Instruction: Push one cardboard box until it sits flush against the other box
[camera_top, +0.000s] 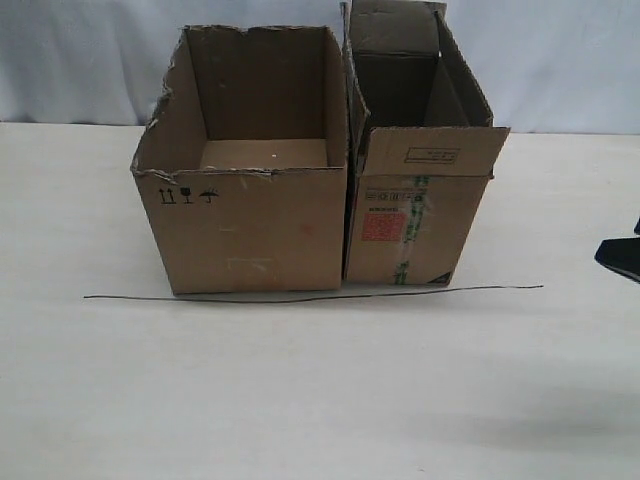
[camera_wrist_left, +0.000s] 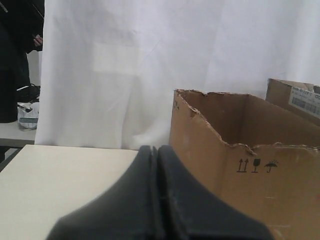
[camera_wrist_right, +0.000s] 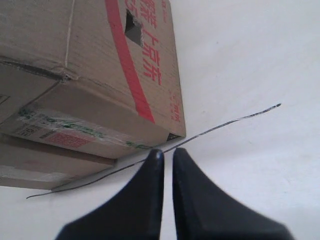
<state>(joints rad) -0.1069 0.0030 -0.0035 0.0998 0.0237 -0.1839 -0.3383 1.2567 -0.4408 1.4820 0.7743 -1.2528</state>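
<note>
The narrow carton (camera_top: 415, 225) with a red label and green-printed tape on its end stands right of the wider plain carton (camera_top: 250, 230), which has ragged top edges and black symbols. Their side walls meet with only a thin dark seam showing. In the right wrist view the narrow carton (camera_wrist_right: 100, 65) shows its red stripe and print. My right gripper (camera_wrist_right: 167, 152) is shut and empty, off that carton's front corner and apart from it. My left gripper (camera_wrist_left: 156, 150) is shut and empty, beside the wide carton (camera_wrist_left: 280, 190) on its outer side. The narrow carton's flap (camera_wrist_left: 295, 97) peeks behind.
A thin dark line (camera_top: 310, 296) runs along the white table (camera_top: 300, 400) just in front of both cartons, also seen as the line (camera_wrist_right: 200, 134) past my right fingertips. A dark part of the right arm (camera_top: 620, 258) shows at the far right edge. A white curtain hangs behind.
</note>
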